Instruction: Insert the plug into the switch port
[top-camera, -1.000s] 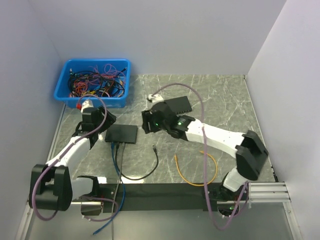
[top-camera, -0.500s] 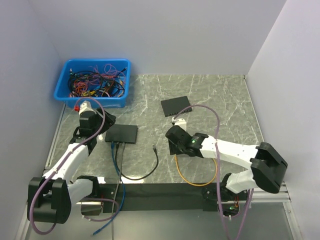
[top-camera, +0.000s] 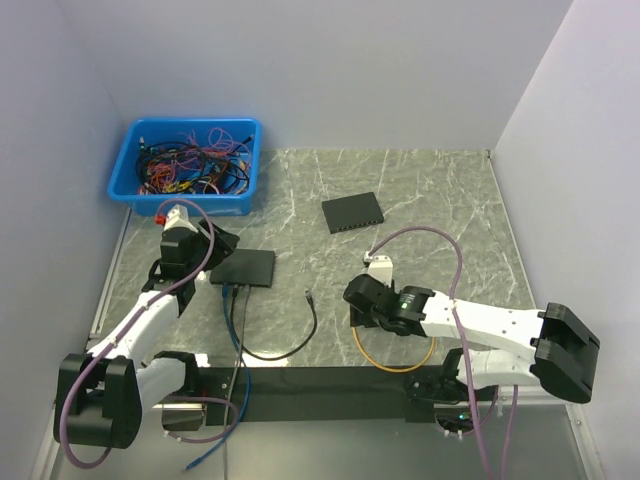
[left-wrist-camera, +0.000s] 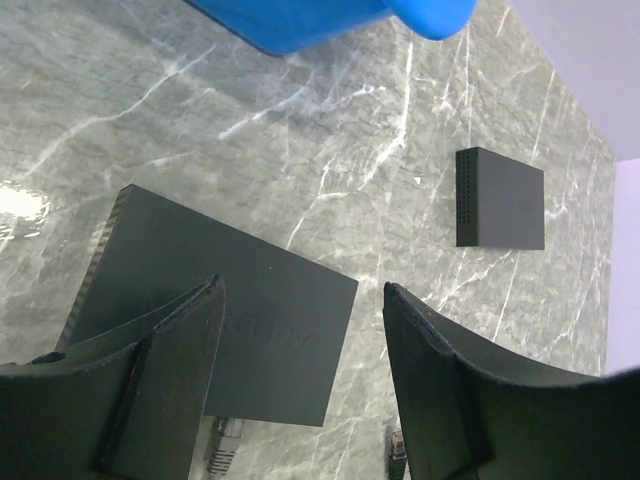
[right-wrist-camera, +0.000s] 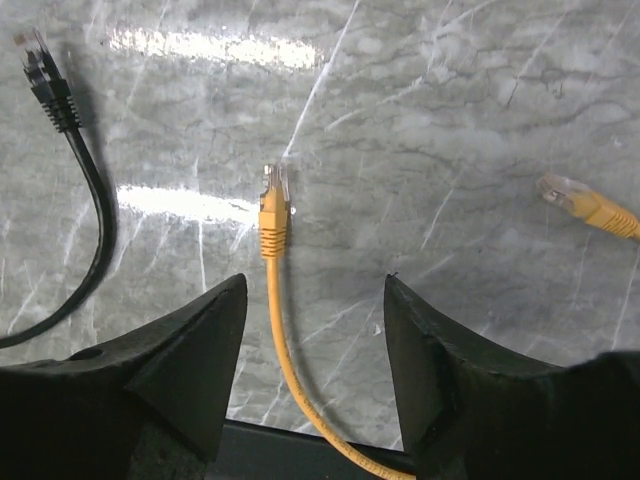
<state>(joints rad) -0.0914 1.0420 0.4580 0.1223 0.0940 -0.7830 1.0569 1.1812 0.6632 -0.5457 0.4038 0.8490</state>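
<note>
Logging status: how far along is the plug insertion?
Done: nothing yet, the yellow plug lies loose on the table. In hand: right end effector open, poised above that plug; left end effector open over the switch. Left: grasp, carry, insert.

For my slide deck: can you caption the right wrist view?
Open right tool hovers over a yellow plug, a black plug lying off to one side on the marble table.

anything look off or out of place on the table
Nothing is spilled or broken. The far switch lies rotated askew on the table, with no cable attached. The orange cable has both plugs lying loose, and the black cable has one free plug lying loose too.
</note>
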